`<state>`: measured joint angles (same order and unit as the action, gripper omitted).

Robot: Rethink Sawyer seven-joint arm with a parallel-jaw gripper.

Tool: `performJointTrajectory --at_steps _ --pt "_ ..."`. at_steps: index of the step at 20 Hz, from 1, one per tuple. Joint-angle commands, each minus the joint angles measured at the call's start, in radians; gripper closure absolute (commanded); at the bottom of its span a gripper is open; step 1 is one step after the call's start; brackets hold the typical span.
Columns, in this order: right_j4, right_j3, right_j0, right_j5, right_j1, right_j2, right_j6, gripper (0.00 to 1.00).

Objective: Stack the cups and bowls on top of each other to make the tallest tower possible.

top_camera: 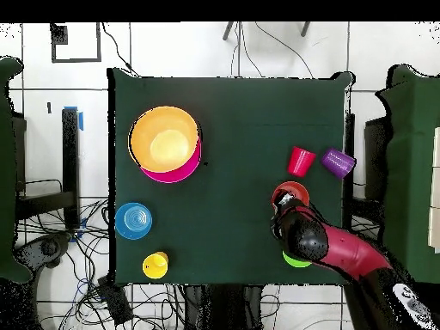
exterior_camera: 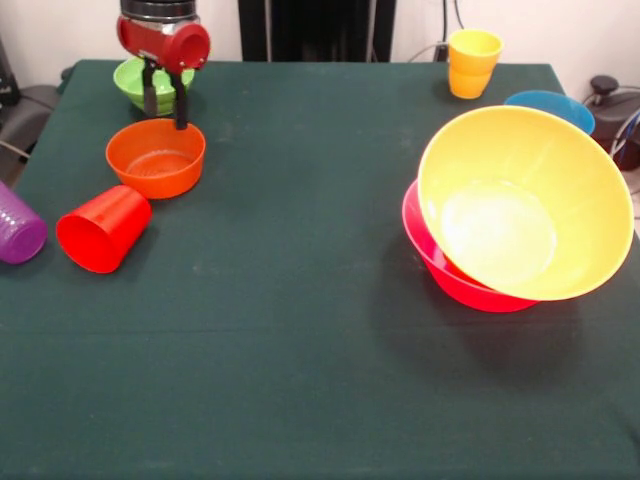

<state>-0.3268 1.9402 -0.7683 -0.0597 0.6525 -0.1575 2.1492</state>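
- The gripper point(exterior_camera: 165, 108) stands with its two dark fingers spread apart and holding nothing, hanging over the far rim of the small orange bowl point(exterior_camera: 156, 158); one fingertip reaches down just at that rim.
- The large yellow-orange bowl point(exterior_camera: 525, 205) lies well across the green table point(exterior_camera: 300, 340) from the small orange bowl, tilted, nested in the large pink bowl point(exterior_camera: 450, 275) with its mouth turned toward the camera.
- The large pink bowl shows only as a rim and wall beneath the yellow-orange one.
- The blue bowl point(exterior_camera: 553, 107) sits just behind that pair, upright.
- A green bowl point(exterior_camera: 145, 85) stands just behind the small orange bowl, partly hidden by the arm.
- The red cup point(exterior_camera: 103, 228) lies on its side just in front of the small orange bowl, with the purple cup point(exterior_camera: 18, 228) beside it, also toppled.
- A yellow cup point(exterior_camera: 474, 50) stands upright at the far edge, behind the blue bowl.
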Motion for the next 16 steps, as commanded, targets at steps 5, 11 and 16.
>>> performJointTrajectory --at_steps 5,11,16 --pt "0.016 -0.03 0.08 0.01 -0.116 -0.051 0.096 0.0" --pt "0.004 -0.077 0.079 0.049 -0.181 -0.049 0.087 0.0" --pt "-0.018 -0.103 0.059 0.076 -0.224 -0.047 0.067 0.0"
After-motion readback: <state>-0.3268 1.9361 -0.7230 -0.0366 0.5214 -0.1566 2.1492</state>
